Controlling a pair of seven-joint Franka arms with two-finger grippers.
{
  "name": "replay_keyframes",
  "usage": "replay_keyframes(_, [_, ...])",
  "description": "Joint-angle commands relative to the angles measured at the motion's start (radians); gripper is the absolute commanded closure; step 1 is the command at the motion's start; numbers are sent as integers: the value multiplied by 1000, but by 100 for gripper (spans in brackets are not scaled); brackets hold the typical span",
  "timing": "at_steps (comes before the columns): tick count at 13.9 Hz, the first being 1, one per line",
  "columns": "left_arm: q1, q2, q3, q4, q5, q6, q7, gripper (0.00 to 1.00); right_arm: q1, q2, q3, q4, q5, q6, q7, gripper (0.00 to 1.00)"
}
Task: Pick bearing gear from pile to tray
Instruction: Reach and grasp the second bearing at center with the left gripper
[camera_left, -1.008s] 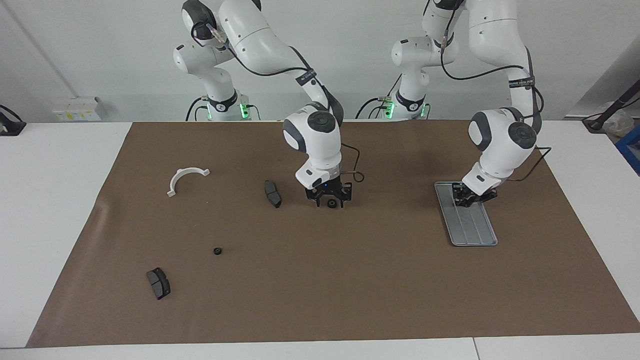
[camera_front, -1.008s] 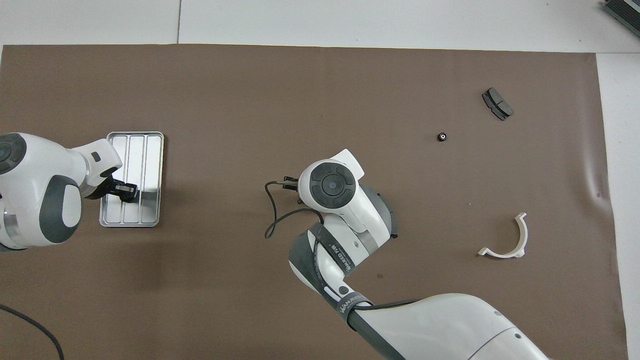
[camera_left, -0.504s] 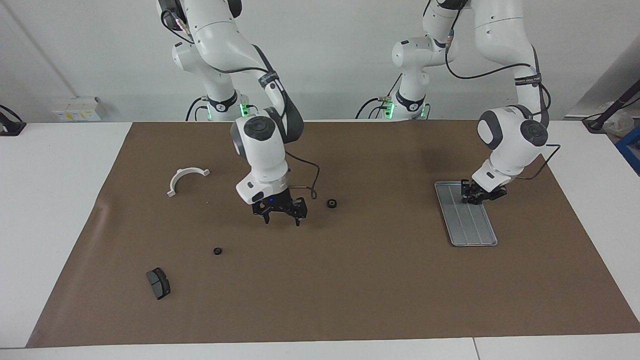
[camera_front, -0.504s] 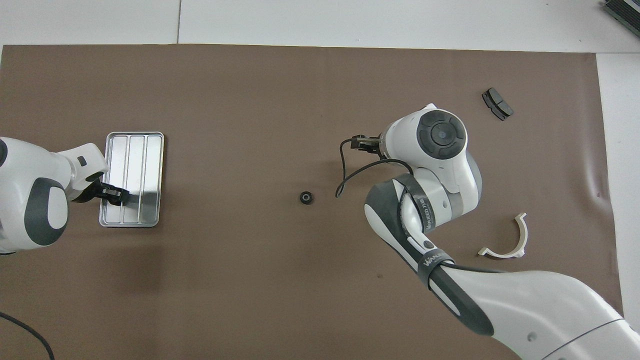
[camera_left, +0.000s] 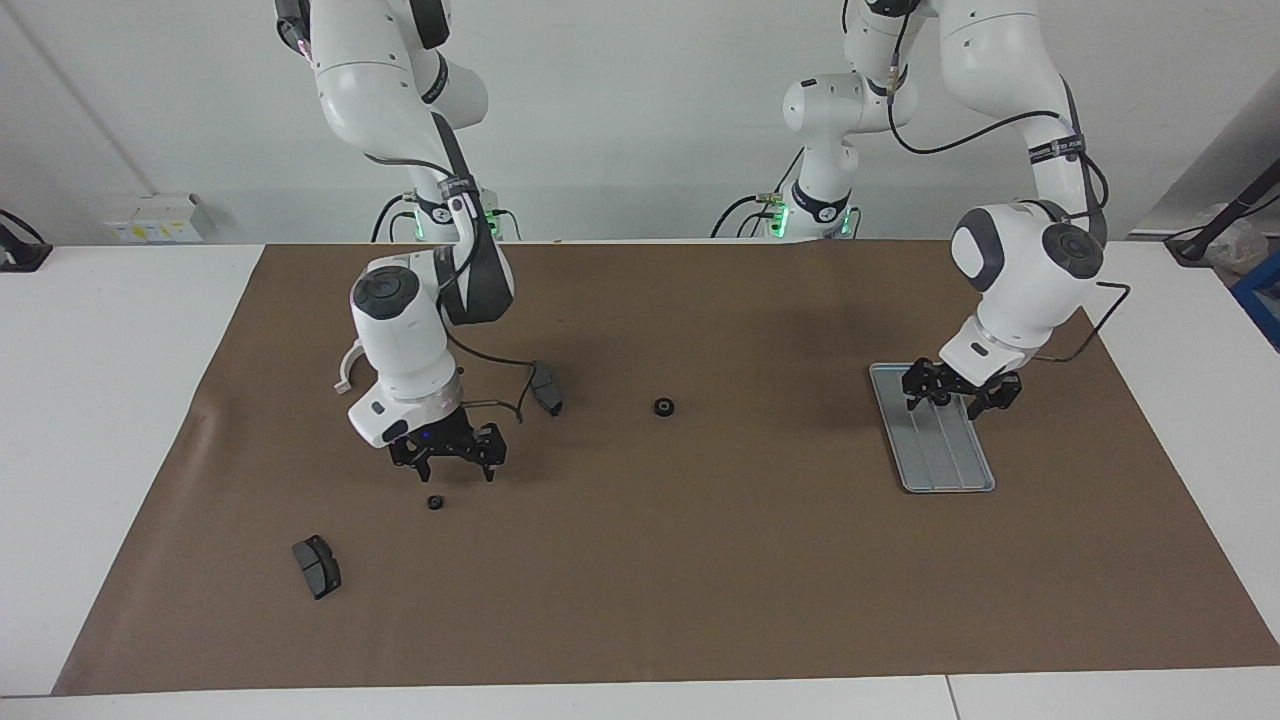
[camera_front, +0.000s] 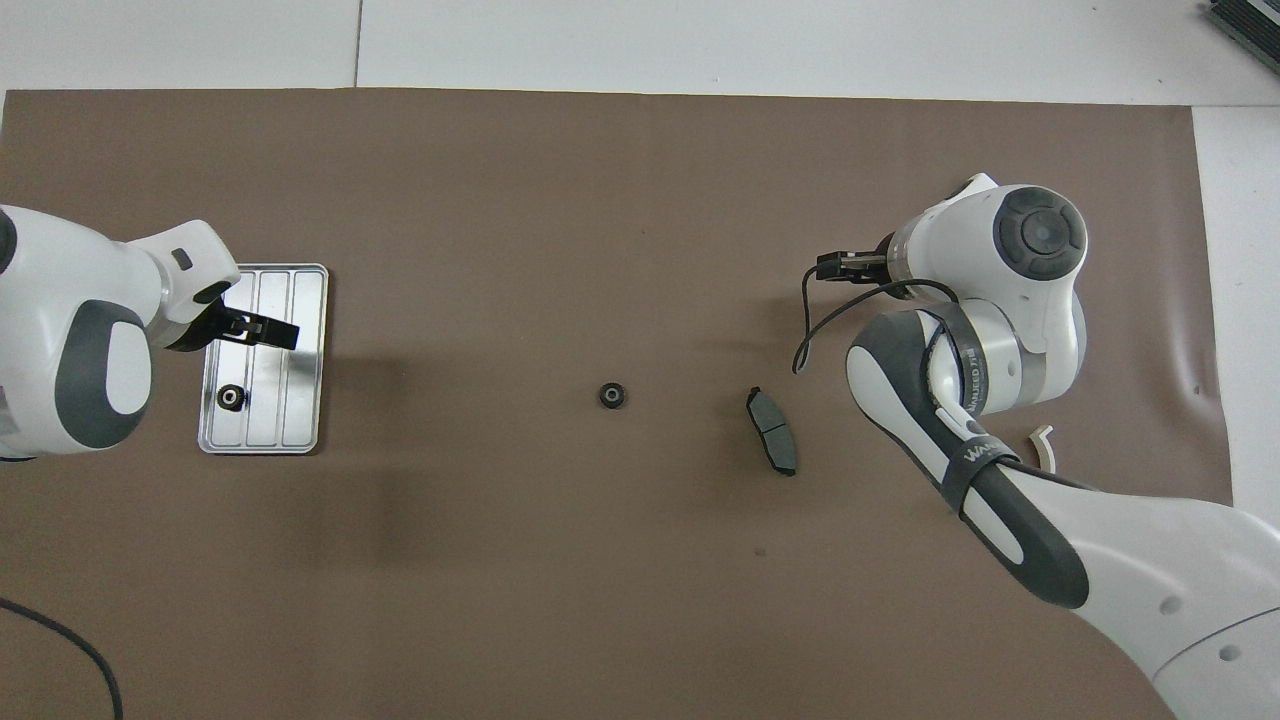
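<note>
1. The left gripper (camera_left: 948, 392) hovers over the middle of the tray, jaws spread wide and empty.
2. One black ring (camera_front: 231, 397) lies in the tray, in the groove on the left arm's side, below that gripper; in the facing view the gripper hides it.
3. The right gripper (camera_left: 446, 459) hangs low over the mat, jaws wide open and holding nothing, just above a second black ring (camera_left: 435, 502) that lies on the mat a touch farther from the robots.
4. A third black ring (camera_left: 663, 406) sits mid-table, between the two arms, well apart from both grippers.
5. Other pile parts: one dark pad plate (camera_left: 546, 387) beside the right arm's cable, another pad plate (camera_left: 317, 566) farther out toward the right arm's end, and the white bracket (camera_left: 343, 370), mostly hidden by the right arm.
6. Step, as I judge it: one ring delivered, the right gripper is lining up on the next.
7. Next move calls for shifting slightly outward to centre on the ring, dropping to the mat and closing; the ring is tiny, so poor centring could knock it away.
</note>
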Motion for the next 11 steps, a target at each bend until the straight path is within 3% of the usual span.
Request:
replay_keyframes(1, [-186,15,12,42,-15,-29,-295,0,-32,42,17,-9,-5,82,-49,0])
replay_keyframes(5, [-418,17,15,48,-9,7,-625,0,-61,64,17,-8,-10,116,-87,0])
replay_keyframes(7, [-506,46,17,102,-5,3,-716,0,-78,65,17,-8,-10,118,-130,0])
replay_keyframes(10, [-602,190,18,261,22,-5,-855,0,-76,70,17,-8,-10,116,-131,32])
replay_keyframes(11, [-610,205,18,269,34,4,-859,0,-76,70,17,-9,-10,116,-131,38])
